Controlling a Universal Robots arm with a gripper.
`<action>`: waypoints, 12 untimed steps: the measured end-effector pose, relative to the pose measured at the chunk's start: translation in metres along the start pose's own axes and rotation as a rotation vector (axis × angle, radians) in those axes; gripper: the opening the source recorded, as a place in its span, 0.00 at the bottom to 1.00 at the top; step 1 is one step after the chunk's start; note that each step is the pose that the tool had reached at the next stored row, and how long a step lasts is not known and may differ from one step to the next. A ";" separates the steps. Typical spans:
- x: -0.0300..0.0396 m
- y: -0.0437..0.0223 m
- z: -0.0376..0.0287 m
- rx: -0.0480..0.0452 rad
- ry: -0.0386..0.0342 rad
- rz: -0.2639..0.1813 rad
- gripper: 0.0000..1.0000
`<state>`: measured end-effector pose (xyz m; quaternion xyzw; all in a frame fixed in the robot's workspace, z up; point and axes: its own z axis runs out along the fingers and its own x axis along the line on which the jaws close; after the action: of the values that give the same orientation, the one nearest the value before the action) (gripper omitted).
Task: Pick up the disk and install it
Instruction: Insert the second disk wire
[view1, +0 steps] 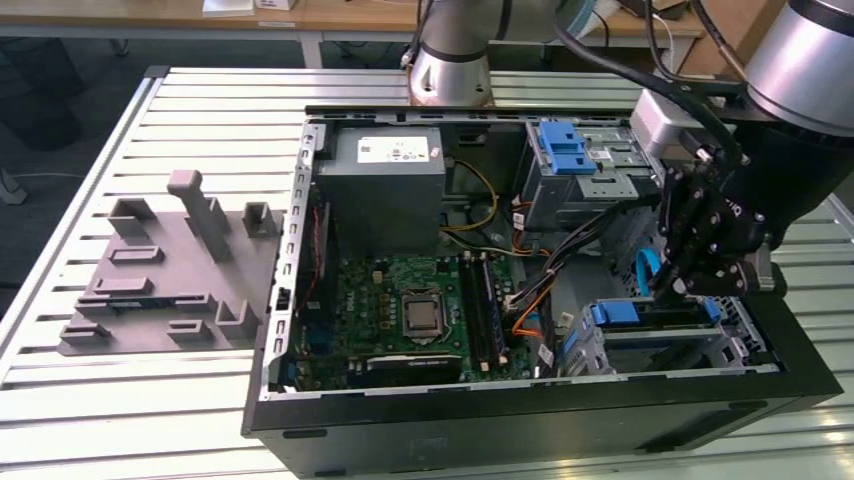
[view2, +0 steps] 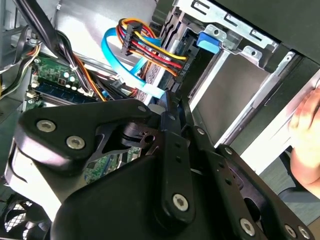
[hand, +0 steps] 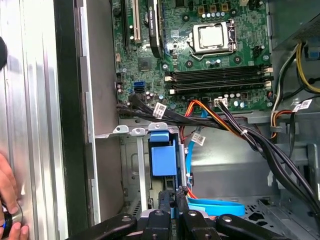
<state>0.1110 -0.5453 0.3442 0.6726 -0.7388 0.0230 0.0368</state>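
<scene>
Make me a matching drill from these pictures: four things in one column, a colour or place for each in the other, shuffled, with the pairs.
Things:
1. flat data cable
2. power supply box
3. processor socket
4. moulded fixture

Colour or place:
A. grey, on the slatted table outside the case
B. light blue
C. on the green motherboard
D. grey, with a white sticker

Pairs: 1-B, 2-D, 3-C, 4-A

Even, bright overhead light, soft shadows inside the computer case (view1: 320, 260), close black linkage slightly blurred in both wrist views

Ribbed metal table (view1: 80, 380) — matt black fingers (hand: 181, 207)
</scene>
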 end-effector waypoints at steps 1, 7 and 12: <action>0.0000 -0.0001 0.0005 -0.0001 0.0002 0.000 0.16; -0.0004 -0.0007 0.0040 -0.0014 0.0005 0.000 0.16; -0.0005 -0.0010 0.0058 -0.0028 -0.0083 0.000 0.16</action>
<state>0.1119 -0.5454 0.3384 0.6727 -0.7388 0.0192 0.0347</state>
